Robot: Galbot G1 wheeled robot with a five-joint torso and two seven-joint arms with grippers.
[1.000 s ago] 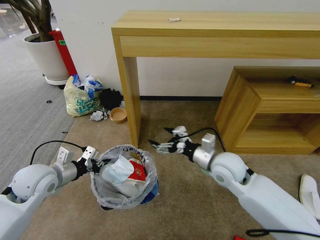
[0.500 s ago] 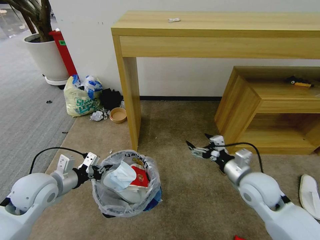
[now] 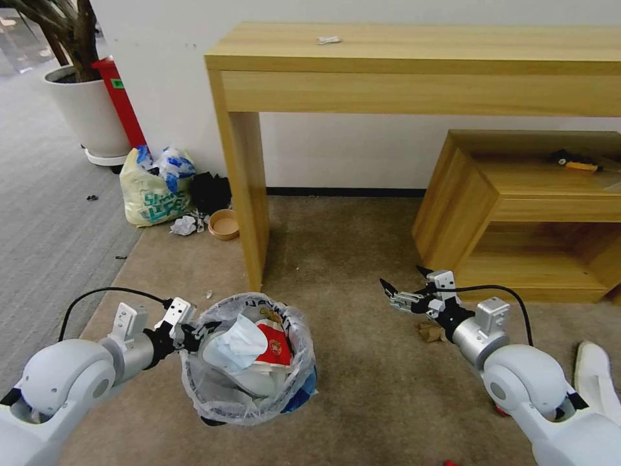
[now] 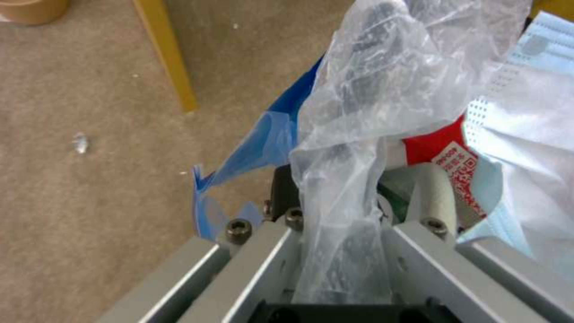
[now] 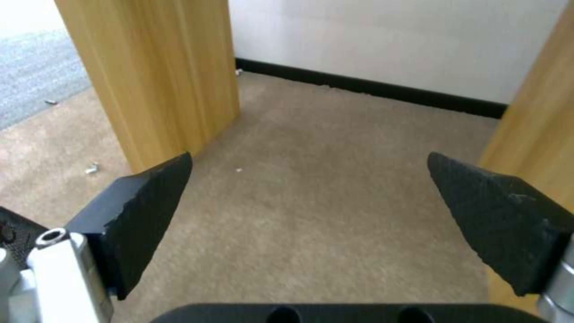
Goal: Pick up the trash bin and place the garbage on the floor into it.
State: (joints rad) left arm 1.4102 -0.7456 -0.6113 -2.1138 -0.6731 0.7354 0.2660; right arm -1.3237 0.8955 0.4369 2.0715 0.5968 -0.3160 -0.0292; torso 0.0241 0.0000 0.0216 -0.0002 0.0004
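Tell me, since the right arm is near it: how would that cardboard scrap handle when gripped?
The cardboard scrap looks small and crumpled, so probably light and crushable. Lying low on the floor, it may slide before the right gripper's open jaws close.

Hiding behind the right arm (image 3: 517, 382): part of a cardboard scrap (image 3: 428, 332). Getting cropped at the right frame edge: a white slipper (image 3: 598, 382). Sitting too small to identify: specks (image 3: 92, 197), left.

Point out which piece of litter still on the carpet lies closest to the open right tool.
The cardboard scrap, lying just under the right tool. The white slipper lies farther right by the arm, and the crumpled tissue sits far left near the wall.
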